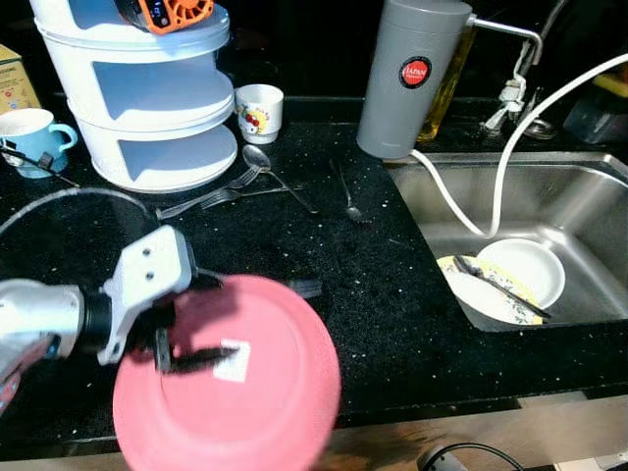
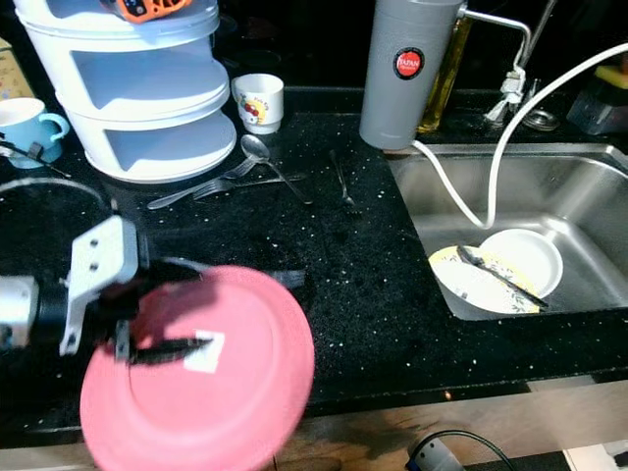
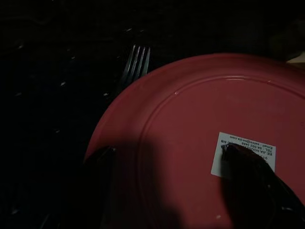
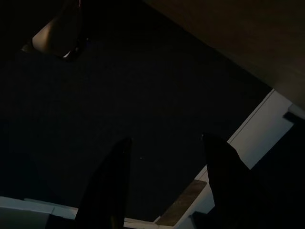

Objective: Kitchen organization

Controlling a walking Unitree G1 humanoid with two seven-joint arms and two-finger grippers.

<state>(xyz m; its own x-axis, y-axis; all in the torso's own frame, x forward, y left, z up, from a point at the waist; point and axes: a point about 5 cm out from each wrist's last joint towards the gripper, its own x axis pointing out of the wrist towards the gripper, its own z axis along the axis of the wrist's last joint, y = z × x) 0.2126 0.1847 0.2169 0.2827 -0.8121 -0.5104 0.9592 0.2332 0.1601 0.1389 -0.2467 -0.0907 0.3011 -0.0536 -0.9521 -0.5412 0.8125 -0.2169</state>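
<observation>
The left gripper [image 1: 191, 358] is open over the underside of a pink plate [image 1: 231, 378]; stiff, light, likely slippery. The right gripper [image 4: 164, 148] hangs idle, fingers apart, empty.

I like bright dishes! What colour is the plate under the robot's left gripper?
Pink, with a white sticker on its underside. The left gripper is open over the plate; the left eye view shows it best.

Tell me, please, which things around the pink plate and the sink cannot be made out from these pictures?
- Fork: in the left wrist view the pink plate covers all but its tines.
- Label under the plate: print too small, partly behind a finger of the left gripper.
- Orange item on the white rack: cut off by the top edge in the eye views.
- Right gripper: surroundings too dark in its wrist view.
</observation>
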